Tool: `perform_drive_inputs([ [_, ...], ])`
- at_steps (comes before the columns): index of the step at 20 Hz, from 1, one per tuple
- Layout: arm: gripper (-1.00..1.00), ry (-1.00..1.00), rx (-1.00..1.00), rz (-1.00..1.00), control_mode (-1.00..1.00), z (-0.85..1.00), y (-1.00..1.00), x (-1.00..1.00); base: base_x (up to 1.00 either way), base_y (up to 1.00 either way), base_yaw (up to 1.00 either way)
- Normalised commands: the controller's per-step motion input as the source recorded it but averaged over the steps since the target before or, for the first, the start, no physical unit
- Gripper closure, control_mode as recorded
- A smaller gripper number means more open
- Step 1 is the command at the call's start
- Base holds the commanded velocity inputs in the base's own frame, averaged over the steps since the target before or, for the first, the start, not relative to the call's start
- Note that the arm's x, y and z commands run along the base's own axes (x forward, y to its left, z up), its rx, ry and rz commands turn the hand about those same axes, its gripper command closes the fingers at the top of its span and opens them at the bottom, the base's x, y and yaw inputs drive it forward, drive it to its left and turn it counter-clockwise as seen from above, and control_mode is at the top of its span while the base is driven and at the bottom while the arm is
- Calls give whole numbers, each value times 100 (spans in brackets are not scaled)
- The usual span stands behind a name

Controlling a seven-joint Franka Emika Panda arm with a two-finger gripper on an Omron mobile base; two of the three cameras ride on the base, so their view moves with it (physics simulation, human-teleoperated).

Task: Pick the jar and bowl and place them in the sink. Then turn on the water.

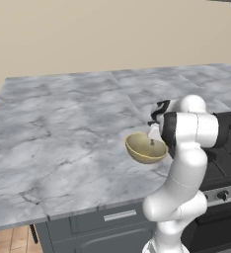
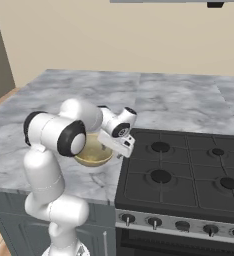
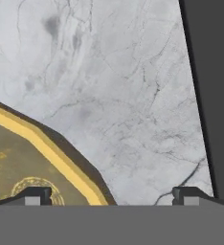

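The bowl (image 1: 144, 148) is a yellowish-tan shallow bowl with an olive inside. It rests on the grey marble counter (image 1: 63, 128) close to the stove, and it sits partly behind my arm in the right base view (image 2: 91, 152). My gripper (image 1: 153, 136) points down over the bowl's stove-side rim, low and close to it. In the hand view the gripper (image 3: 111, 196) is open, with one fingertip over the bowl's inside (image 3: 18, 162) and the other over bare marble (image 3: 109, 72). Nothing is held between the fingers. The jar, the sink and the water are out of view.
A black stove (image 2: 184, 170) with several burners adjoins the counter right beside the bowl; its edge is the dark strip (image 3: 214, 95) in the hand view. The marble counter stretches far to the left and back (image 2: 164, 95). A beige wall stands behind.
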Motion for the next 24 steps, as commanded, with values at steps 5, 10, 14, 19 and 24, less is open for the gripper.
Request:
perform_drive_inputs([
  [5,100,0,0,0,-100,0,0,0,0,0,0],
  [10,100,0,0,0,-100,0,0,0,0,0,0],
  [14,100,0,2,3,-100,0,0,-10,0,0,0],
  [19,100,4,5,6,-100,45,0,-10,0,0,0],
  [24,100,1,3,0,-100,88,0,-50,0,0,0],
])
